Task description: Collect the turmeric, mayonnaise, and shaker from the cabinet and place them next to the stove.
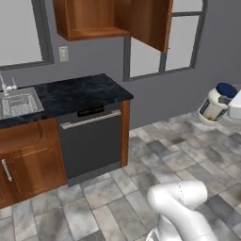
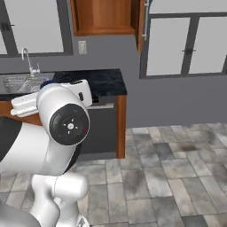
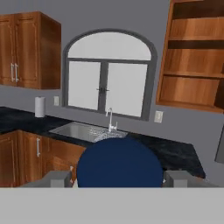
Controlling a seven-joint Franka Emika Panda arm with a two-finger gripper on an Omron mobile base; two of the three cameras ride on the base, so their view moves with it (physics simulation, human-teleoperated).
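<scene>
The mayonnaise [image 3: 119,162], blue lid toward the hand camera, sits between the tool's [image 3: 118,178] fingers, which close on its sides. In the left base view the jar hangs above the tiled floor [image 1: 160,155], well right of the dark surface [image 1: 75,94] and open cabinet [image 1: 94,19].

Mayonnaise [image 1: 215,102]: label too small to read; right side covered by the white hand. In the hand view its dark blue lid [image 3: 119,162] hides the jar body and the gap between the finger tips.
Cabinet [image 1: 113,19]: top cut by the frame edge.
Sink [image 1: 19,104]: left part cut off.
</scene>
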